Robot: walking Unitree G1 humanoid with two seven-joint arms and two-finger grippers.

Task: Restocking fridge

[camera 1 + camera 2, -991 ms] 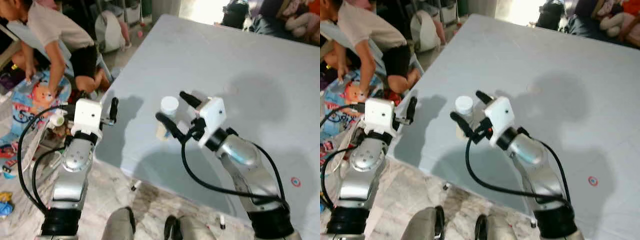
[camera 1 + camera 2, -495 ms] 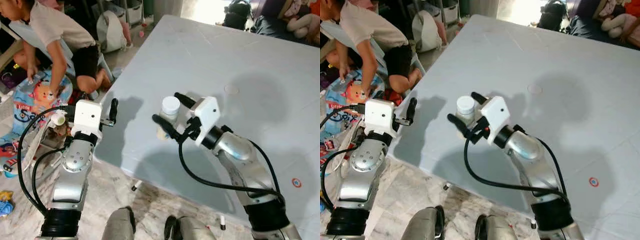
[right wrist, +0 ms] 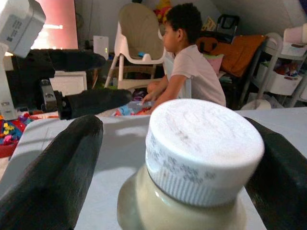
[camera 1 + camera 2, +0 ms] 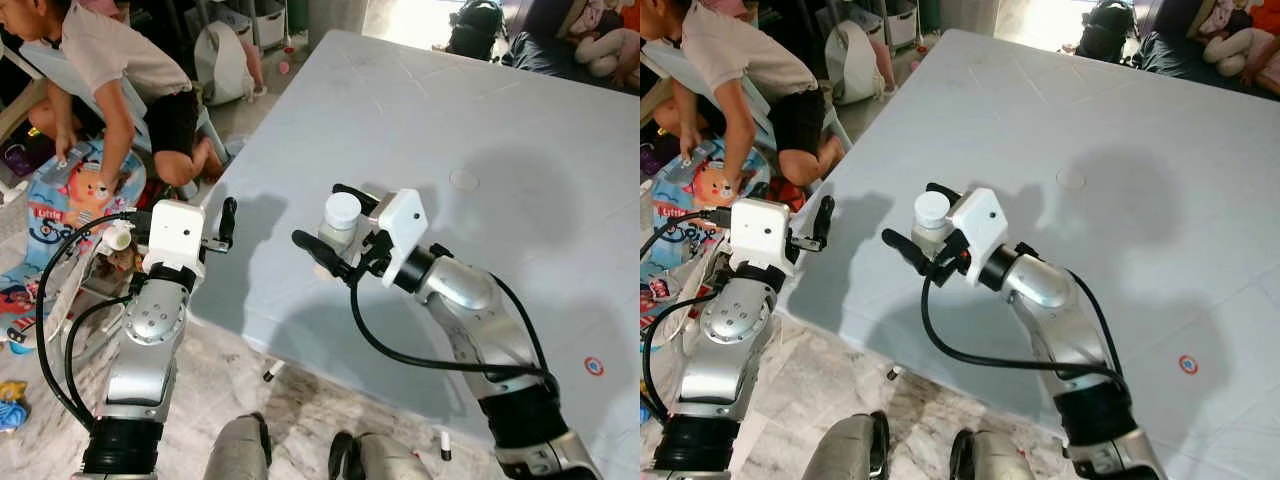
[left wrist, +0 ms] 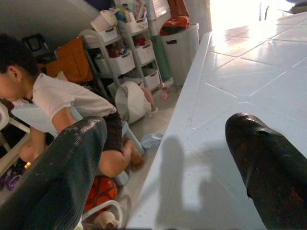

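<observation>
A: What do we see changed since a second ago?

B: Starting at our left, the left gripper (image 4: 228,215) hovers at the near left corner of the pale grey table (image 4: 520,130) much as before, its two black fingers apart with nothing between them. The person in a white shirt (image 4: 110,55) still crouches on the floor beyond it, over the bright printed mat (image 4: 70,190). The change is on our right: the right gripper (image 4: 918,225) has pushed further forward, so the small cream bottle with a white ribbed cap (image 4: 931,218) now sits deeper between its fingers.

A: Where does the bottle stand against the jaws?

B: It stands upright on the table near the front edge, with one black finger (image 4: 318,252) on its near side and the other on its far side. In the right wrist view the white cap (image 3: 204,148) sits close to the right-hand finger, with a gap to the left-hand one. The jaws are spread wider than the bottle; we cannot tell whether either finger touches it
</observation>
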